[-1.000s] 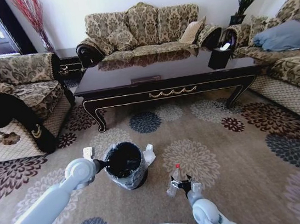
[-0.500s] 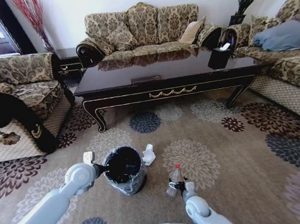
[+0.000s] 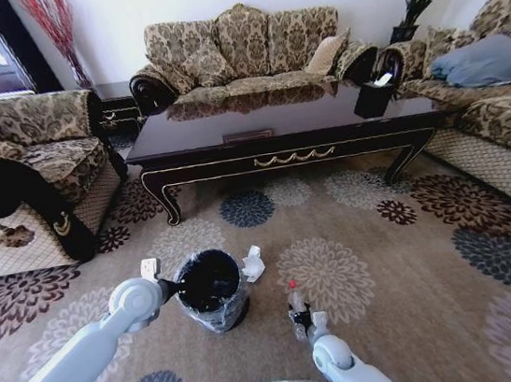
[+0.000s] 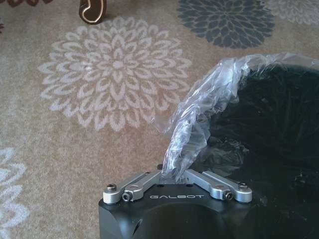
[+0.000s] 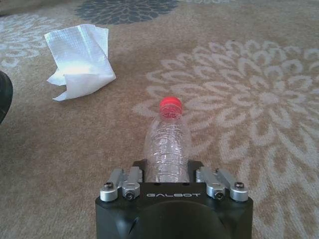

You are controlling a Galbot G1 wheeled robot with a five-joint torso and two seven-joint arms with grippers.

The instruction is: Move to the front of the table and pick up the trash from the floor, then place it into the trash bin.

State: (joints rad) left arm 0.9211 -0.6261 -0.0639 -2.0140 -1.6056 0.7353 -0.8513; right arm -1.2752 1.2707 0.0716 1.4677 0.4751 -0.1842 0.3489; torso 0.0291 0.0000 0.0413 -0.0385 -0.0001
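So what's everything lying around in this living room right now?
Long low dark glossy wood coffee table: one, dark brown with gold trim, centre of the room.
Small round black bin with a shiny plastic liner: one, on the carpet before the table.
Clear plastic bottle with a red cap: one, on the carpet, right of the bin.
Crumpled white tissue: one, on the carpet by the bin.
Patterned fabric sofas: three, beige-brown, around the table.
Floral carpet: one, tan.
Potted plant: one, green, back right corner.
Left end effector: shut on the bin's liner.
Right end effector: closing on the bottle.
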